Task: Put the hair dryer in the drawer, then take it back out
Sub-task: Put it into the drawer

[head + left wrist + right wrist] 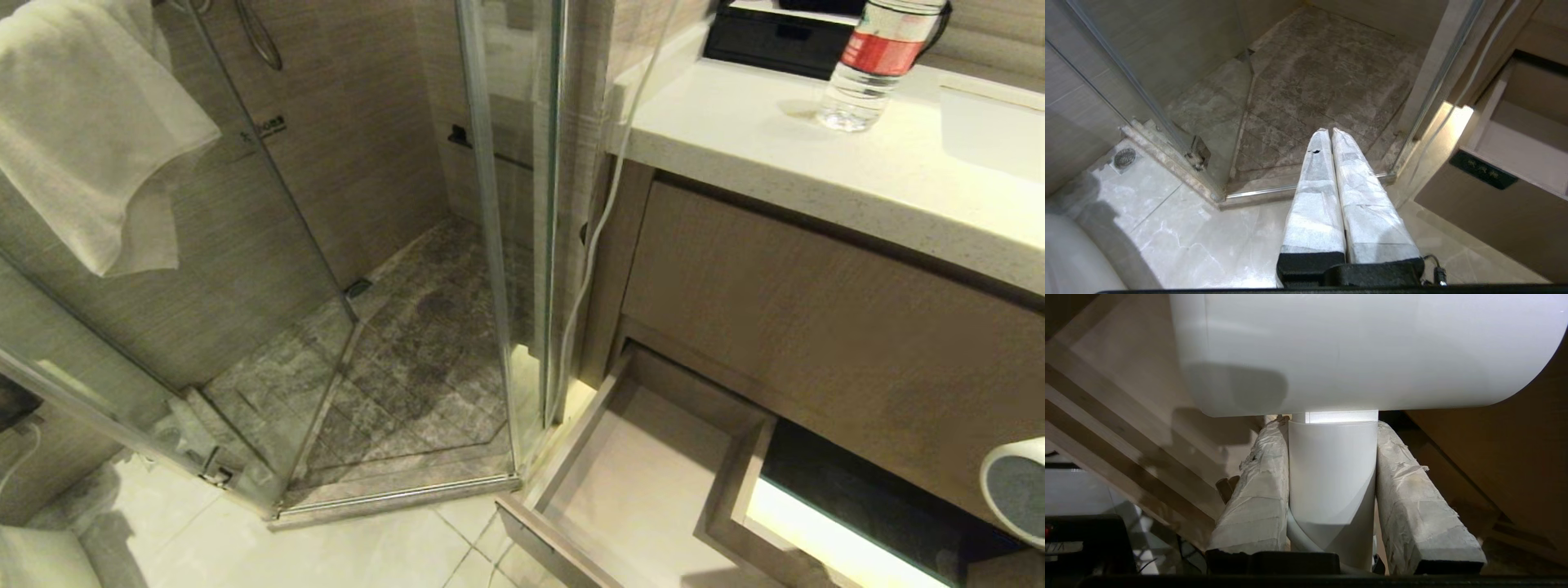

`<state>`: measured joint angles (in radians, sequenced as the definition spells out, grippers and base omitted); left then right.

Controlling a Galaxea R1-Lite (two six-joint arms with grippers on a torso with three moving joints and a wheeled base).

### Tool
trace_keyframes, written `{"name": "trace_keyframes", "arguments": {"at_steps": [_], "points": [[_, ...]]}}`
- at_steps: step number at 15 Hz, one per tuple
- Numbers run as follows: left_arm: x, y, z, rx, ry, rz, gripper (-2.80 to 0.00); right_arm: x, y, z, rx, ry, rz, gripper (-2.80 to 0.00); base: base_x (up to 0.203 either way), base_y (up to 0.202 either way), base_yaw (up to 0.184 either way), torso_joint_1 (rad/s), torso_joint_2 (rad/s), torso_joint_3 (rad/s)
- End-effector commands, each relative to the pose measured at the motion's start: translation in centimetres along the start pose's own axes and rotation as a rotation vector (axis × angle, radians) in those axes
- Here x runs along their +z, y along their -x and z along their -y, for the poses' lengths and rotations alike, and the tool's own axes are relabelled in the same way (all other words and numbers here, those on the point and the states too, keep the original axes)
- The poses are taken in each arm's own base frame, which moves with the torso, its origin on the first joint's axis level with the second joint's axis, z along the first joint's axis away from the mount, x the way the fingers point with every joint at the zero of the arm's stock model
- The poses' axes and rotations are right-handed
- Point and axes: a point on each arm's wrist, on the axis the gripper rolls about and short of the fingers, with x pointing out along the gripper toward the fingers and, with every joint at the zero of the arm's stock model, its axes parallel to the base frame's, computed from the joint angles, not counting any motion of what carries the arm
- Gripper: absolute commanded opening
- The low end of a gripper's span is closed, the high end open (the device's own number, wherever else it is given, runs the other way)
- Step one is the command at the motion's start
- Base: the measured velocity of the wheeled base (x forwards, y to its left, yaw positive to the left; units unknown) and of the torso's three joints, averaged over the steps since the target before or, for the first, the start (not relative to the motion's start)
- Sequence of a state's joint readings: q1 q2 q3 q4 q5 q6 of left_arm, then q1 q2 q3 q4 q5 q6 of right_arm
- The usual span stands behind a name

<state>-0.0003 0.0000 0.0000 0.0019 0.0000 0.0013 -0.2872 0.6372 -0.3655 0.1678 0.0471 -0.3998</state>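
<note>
Facing a bathroom: glass shower [343, 245] on the left, pale table [784, 155] with 1 bottle [878, 61]. Drawer [645, 482] stands open. Dryer [1016, 490], grille toward camera, barrel level, hangs above it, handle clamped in right hand [1333, 424]. Left hand [1327, 132] pressed closed, empty.

Smooth white plastic hair dryer [1355, 355] (glossy); matt wood-grain drawer [637, 482].

Count: 1 hair dryer [1016, 490], 1 open drawer [645, 490], 1 water bottle [878, 61], 1 white towel [90, 122], 1 black box [771, 41] on the counter. 1 white cord [600, 229] hanging beside the vanity; 1 floor drain [1124, 158]. 2 grippers: left gripper [1329, 132], right gripper [1333, 428], each with 2 wrapped fingers [1314, 196].
</note>
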Motion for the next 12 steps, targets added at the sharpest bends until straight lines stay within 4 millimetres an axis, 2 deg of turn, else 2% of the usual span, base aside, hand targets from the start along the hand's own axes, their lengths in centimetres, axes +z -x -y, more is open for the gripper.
{"name": "trace_keyframes", "arguments": {"at_steps": [1,12], "points": [[0.00,0.00,0.00,0.000,0.000,0.000,-2.80,0.00,-0.02,0.00,-0.001,0.002,-0.001,-2.80,-0.002,0.000,-0.115,0.002,0.02,0.002],[0.00,0.00,0.00,0.000,0.000,0.000,-2.80,-0.09,-0.05,-0.04,0.003,0.004,-0.004,-2.80,0.000,0.007,-0.165,0.003,0.00,0.004]]}}
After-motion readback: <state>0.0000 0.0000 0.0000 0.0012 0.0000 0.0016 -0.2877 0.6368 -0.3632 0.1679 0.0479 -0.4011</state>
